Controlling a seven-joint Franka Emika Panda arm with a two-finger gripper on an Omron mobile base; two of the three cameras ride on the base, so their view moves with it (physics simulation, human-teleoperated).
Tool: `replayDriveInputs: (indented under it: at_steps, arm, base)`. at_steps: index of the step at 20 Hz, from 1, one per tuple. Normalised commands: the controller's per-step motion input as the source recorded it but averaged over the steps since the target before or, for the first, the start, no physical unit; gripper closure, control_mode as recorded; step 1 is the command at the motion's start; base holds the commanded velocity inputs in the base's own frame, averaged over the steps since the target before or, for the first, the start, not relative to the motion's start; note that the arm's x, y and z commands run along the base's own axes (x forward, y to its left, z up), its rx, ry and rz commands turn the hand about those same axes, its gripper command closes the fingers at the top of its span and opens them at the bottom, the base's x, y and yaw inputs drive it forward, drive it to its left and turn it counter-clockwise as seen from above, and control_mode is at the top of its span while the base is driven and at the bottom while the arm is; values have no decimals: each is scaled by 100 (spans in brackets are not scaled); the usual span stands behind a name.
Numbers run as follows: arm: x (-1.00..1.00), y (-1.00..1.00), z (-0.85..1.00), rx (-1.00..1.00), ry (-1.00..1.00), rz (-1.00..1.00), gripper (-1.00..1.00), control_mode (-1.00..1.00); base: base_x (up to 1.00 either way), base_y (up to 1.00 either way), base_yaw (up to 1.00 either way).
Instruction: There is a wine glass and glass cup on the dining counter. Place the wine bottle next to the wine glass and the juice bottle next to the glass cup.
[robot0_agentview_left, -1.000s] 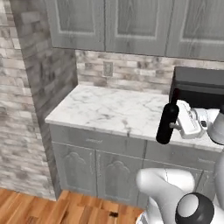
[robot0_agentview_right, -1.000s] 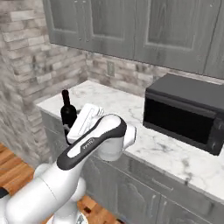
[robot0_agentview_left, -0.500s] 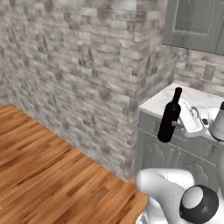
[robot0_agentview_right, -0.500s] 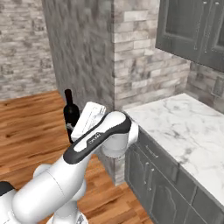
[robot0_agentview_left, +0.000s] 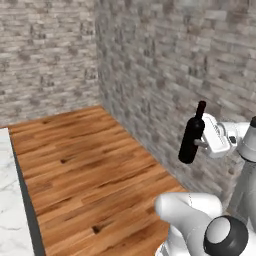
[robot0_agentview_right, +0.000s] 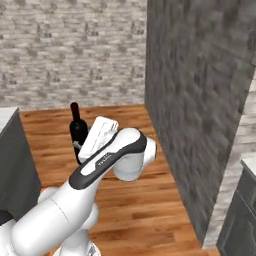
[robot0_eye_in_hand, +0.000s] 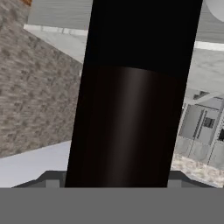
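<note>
The white arm is rising from the base at the near edge of both base views, and its gripper (robot0_agentview_left: 200, 143) is clamping the wine bottle (robot0_agentview_left: 192, 134) by the lower body, its 2 fingers closed against the dark glass on either side. The bottle is hanging clear of every surface, lifted well above the wooden floor (robot0_agentview_left: 95, 165), and it is leaning a little, its narrow neck and dark red top tipping toward the brick wall (robot0_agentview_left: 175, 65). In the right base view the same bottle (robot0_agentview_right: 77, 131) is standing just left of the white hand (robot0_agentview_right: 98, 136), its lower half hidden behind the hand and forearm. In the hand view the bottle's black body (robot0_eye_in_hand: 131, 100) is running from the bottom edge to the top edge, right against the camera, with grey brick to 1 side of it and pale cabinet fronts to the other. At the near left edge of the left base view a strip of the white marble top (robot0_agentview_left: 10, 210) of a counter is showing, with a dark side panel under its edge. Beyond the arm the wooden floor is stretching away to the far corner, where 2 grey brick walls are meeting.
</note>
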Motion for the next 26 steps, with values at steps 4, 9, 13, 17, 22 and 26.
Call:
replayDriveInputs:
  at_steps: [4, 9, 13, 17, 22, 26]
  arm:
    - [0, 0, 0, 0, 0, 0, 100, 100]
    - [0, 0, 0, 0, 0, 0, 100, 100]
    - [0, 0, 0, 0, 0, 0, 100, 100]
    - [0, 0, 0, 0, 0, 0, 100, 100]
    - [0, 0, 0, 0, 0, 0, 100, 100]
    - [0, 0, 0, 0, 0, 0, 100, 100]
  base:
    - [100, 3, 36]
    - [100, -1, 28]
    - [100, -1, 29]
    - [100, -1, 30]
    - [100, -5, 30]
    - [98, -10, 28]
